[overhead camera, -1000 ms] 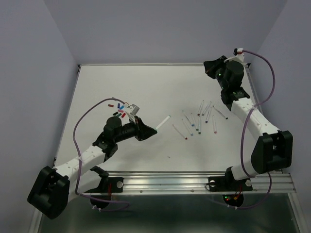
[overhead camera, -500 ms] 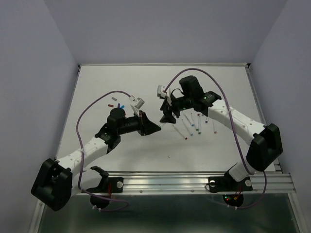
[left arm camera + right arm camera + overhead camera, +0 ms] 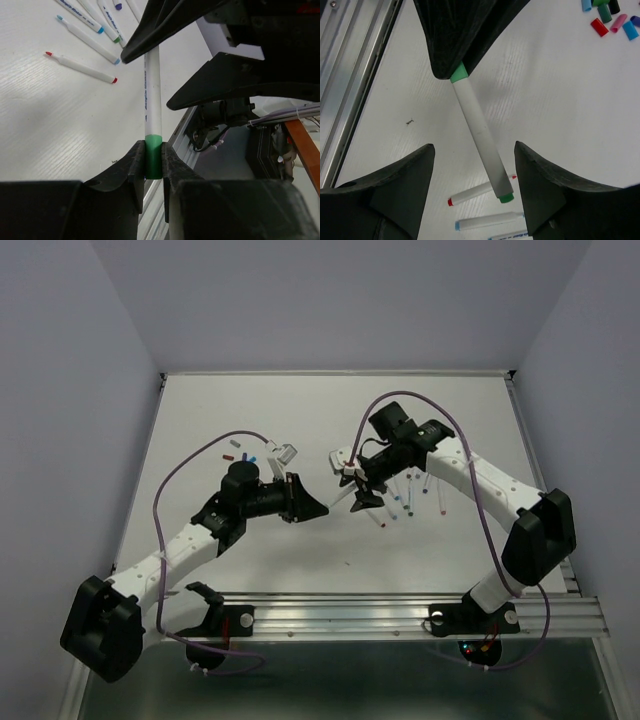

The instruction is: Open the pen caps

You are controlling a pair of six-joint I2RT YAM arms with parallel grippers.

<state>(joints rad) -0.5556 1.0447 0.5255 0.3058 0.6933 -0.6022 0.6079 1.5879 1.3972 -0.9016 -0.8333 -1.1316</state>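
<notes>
Left tool is pressed tight on the green cap of a pen held over the bench, while the right tool is spread astride the barrel, not yet gripping; recommend closing squarely mid-barrel, then pulling straight along the axis without bending.

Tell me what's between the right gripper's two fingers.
The white barrel of a green-ended pen, in the right wrist view. The left gripper clamps its green end; the right gripper stands open around it.
</notes>
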